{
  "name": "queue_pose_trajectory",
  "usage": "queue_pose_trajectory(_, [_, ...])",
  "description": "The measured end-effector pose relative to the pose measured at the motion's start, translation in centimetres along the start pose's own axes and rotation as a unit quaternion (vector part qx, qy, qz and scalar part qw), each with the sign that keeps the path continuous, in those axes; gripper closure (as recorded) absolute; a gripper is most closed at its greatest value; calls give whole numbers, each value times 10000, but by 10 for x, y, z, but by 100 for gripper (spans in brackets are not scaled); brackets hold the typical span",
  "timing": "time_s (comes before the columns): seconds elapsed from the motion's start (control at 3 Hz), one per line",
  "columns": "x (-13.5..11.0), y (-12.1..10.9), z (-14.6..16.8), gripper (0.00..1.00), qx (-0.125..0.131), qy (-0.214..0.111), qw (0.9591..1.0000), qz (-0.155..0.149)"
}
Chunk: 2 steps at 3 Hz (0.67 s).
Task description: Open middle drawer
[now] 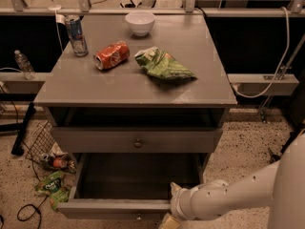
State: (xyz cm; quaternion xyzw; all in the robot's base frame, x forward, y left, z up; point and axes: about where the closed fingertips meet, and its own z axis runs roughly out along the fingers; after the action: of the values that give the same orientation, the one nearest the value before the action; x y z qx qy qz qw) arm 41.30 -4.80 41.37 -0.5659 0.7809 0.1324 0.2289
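Note:
The middle drawer [114, 208] of the grey cabinet is pulled far out, and its dark empty interior [138, 175] shows. Its flat front faces the camera near the bottom edge of the view. The uppermost drawer front [95, 140] with a small round knob [138, 142] sits above it, with a dark gap under the tabletop. My gripper [169, 220] is at the bottom edge, right of centre, against the front of the open drawer and mostly in view. My white arm [228, 199] reaches in from the lower right. The lowest drawer is hidden.
On the cabinet top [119, 87] are a white bowl [140, 22], an upright can [76, 35], a red can on its side [111, 55] and a green chip bag [163, 65]. Litter and a wire basket [50, 151] lie on the floor to the left, along with a cable [28, 211].

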Motion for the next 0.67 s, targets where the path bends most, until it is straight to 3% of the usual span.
queue_pose_trajectory(0.33, [16, -7, -41, 0, 369, -24, 9993, 25])
queue_pose_trajectory(0.67, [42, -28, -105, 0, 1026, 38, 9944, 233])
